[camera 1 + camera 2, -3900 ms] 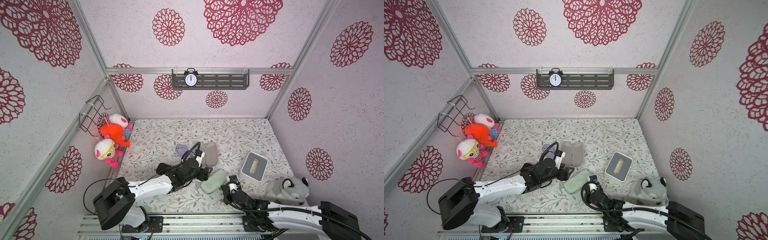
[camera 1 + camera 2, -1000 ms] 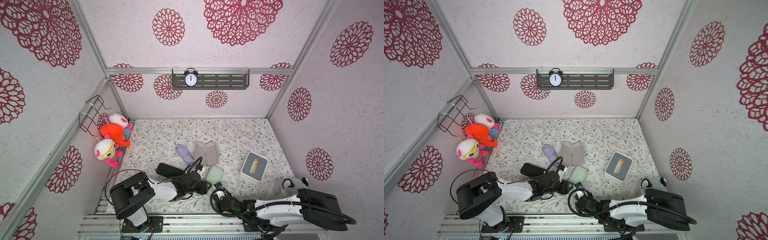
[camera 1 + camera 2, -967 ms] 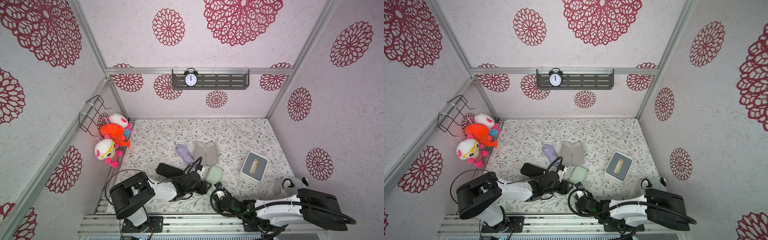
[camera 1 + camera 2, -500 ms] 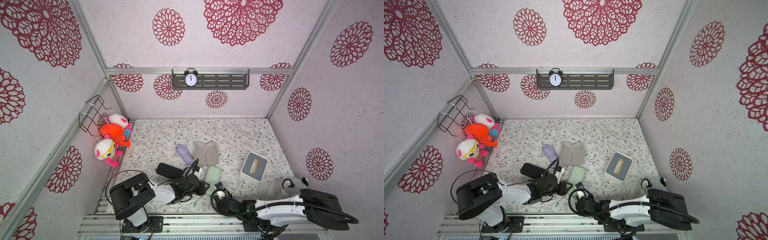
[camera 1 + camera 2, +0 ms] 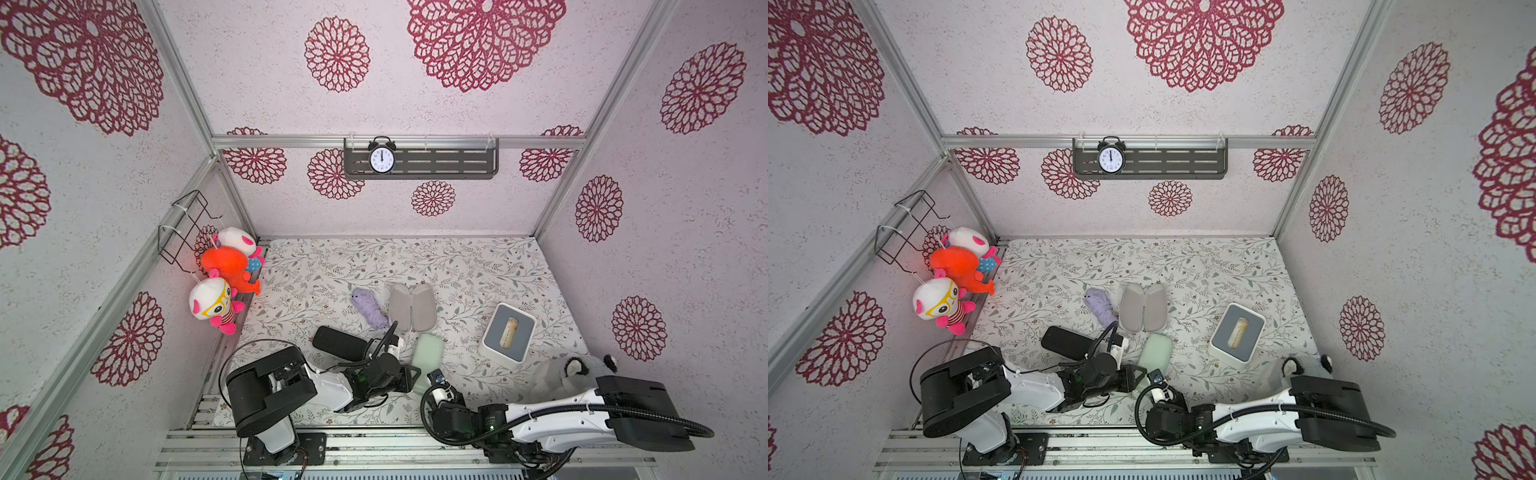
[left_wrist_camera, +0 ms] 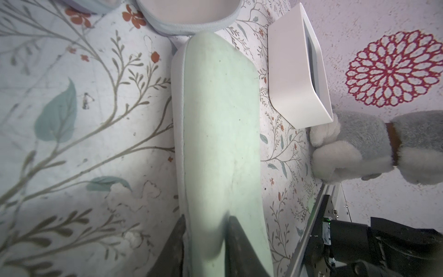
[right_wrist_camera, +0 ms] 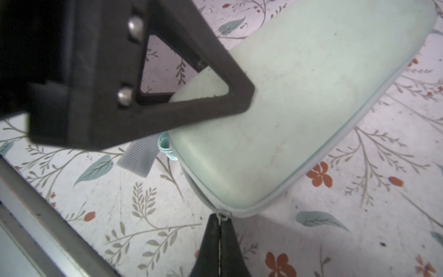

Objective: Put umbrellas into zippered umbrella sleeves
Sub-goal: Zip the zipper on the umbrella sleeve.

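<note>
Left fingers (image 6: 236,242) closed onto mint sleeve (image 6: 215,120); right fingers (image 7: 208,247) stay pinching zipper (image 7: 222,215).

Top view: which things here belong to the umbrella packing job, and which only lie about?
Job: mint green sleeve, open sleeve, lilac umbrella, black sleeve.
Lying about: white box, grey plush animal, hanging toys, clock.

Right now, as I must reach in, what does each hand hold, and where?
Left hand clamps the green case's near end; right hand pinches its zipper pull.
</note>
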Controlling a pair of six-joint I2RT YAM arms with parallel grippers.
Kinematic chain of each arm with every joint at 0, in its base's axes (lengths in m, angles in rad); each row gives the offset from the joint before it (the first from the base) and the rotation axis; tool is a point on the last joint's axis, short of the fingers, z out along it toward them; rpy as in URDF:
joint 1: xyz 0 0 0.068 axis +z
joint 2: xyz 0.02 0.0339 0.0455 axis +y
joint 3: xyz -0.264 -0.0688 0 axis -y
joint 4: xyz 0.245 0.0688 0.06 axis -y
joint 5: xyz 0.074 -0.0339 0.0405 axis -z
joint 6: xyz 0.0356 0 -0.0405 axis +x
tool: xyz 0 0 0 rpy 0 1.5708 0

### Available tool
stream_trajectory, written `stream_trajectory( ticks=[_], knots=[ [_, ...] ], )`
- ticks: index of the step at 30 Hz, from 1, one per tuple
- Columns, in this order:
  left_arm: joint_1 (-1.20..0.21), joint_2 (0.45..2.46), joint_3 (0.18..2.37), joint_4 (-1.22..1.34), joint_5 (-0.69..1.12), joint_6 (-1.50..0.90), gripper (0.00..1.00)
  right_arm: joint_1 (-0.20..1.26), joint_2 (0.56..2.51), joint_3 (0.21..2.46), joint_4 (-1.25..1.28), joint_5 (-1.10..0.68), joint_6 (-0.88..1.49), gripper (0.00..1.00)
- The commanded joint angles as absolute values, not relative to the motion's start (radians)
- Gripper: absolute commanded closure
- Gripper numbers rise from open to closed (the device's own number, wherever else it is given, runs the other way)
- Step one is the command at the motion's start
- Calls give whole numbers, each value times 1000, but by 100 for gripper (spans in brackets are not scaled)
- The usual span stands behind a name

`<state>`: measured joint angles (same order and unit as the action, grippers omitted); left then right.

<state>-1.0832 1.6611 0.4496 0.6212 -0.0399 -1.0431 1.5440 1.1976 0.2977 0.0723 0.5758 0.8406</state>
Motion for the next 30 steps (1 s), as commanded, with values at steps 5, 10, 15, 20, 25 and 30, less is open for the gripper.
stream_trajectory(
  ticks=[5, 10, 15, 20, 25, 30],
  knots=[
    [-1102, 1724, 430, 577, -69, -1075, 77, 1578, 1231, 382, 217, 605, 821, 100],
    [-1101, 1724, 425, 596, -67, -1067, 75, 1567, 1246, 360, 236, 632, 820, 100],
    [-1104, 1654, 435, 553, -28, -949, 45, 1537, 1211, 275, 274, 596, 812, 100],
    [-1104, 1551, 447, 394, -31, -803, 41, 1515, 1120, 195, 311, 514, 759, 100],
    [-1106, 1466, 433, 345, 27, -749, 42, 1487, 1024, 145, 276, 508, 752, 100],
    [-1136, 1540, 452, 400, 213, -788, 46, 1482, 997, 136, 254, 514, 742, 100]
  ],
)
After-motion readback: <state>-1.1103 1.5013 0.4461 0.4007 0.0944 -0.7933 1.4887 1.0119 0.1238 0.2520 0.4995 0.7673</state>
